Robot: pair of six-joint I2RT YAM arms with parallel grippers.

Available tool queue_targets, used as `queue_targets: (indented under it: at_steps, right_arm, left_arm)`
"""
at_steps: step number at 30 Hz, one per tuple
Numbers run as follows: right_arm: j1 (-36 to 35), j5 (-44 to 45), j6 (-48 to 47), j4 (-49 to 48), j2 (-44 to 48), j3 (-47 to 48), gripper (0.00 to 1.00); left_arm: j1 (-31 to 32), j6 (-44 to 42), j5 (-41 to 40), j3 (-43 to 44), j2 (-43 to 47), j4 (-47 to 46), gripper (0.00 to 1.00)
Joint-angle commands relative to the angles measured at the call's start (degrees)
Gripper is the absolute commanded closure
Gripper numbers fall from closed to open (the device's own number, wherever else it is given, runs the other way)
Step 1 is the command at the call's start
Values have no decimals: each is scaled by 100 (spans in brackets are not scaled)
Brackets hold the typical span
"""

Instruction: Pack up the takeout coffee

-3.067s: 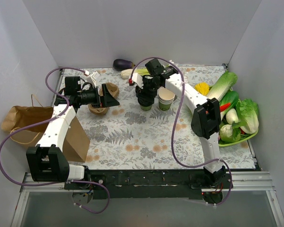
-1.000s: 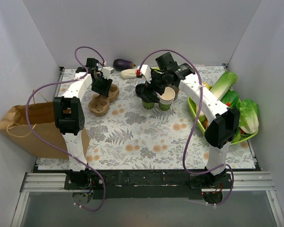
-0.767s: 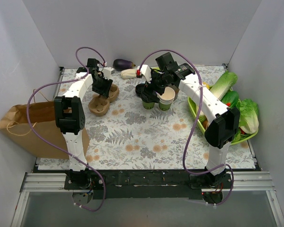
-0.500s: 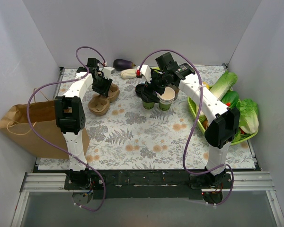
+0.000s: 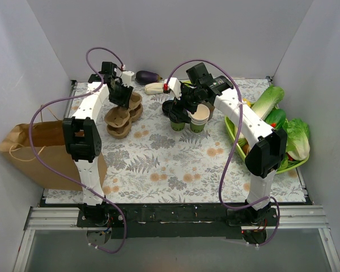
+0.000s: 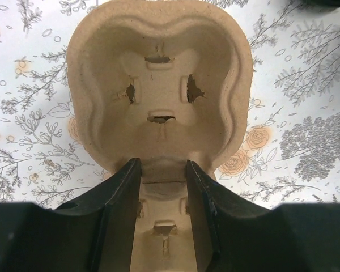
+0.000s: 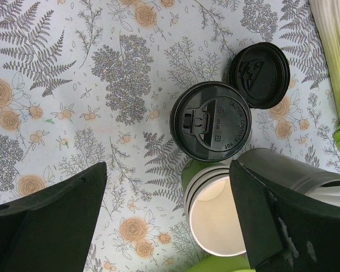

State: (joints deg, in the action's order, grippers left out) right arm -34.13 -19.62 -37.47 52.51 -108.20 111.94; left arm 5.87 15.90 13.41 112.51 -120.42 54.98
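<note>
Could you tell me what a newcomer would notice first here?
The lidded coffee cup stands at centre back below the open right end effector, beside stacked lidless cups and a loose lid. Farther left, the left end effector grips a cardboard cup carrier. Green vegetables crowd the right edge.

One lidded coffee cup (image 7: 211,125), one loose lid (image 7: 259,74), one cup stack (image 7: 215,215), two carriers (image 6: 158,85), one bag (image 5: 31,144).

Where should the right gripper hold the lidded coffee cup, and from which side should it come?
Probably grip the lidded coffee cup by the paper wall just under its lid, coming from above: it stands upright, and the stack of lidless cups crowds one side.
</note>
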Motion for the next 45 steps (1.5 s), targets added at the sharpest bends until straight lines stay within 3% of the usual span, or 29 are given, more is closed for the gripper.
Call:
queue_targets:
  at_steps: [1,8,14,21,28,40,42,43,45]
  right_arm:
    - [3,-25,-6,-66,141,56,4]
    - [90,-95,38,-57,493,-163,4]
    - [222,-235,47,-13,993,-567,4]
    - [328,-139,109,22,1337,-893,4]
    - [346,54,38,48,1583,-1376,4]
    - [345,151,-41,286,1750,-1561,4]
    - [337,116,-67,329,1767,-1535,4]
    - [328,46,-76,365,1759,-1404,4]
    - [328,19,-6,418,1706,-1219,3]
  left_arm:
    - [37,238,284,227,870,38,98]
    - [502,274,1075,-88,1818,592,100]
    - [1230,-296,1927,-1651,3127,1155,99]
    - [1988,-948,2078,-3866,4516,1577,99]
    - [2269,-2134,1884,-5387,5545,1016,98]
    - [2498,-3540,1833,-7188,5960,40,97]
    - [2498,-3708,1841,-7304,6004,-48,87]
    - [2507,-3726,1858,-7305,6021,-40,62]
    - [2507,-3560,2060,-7130,6135,178,48]
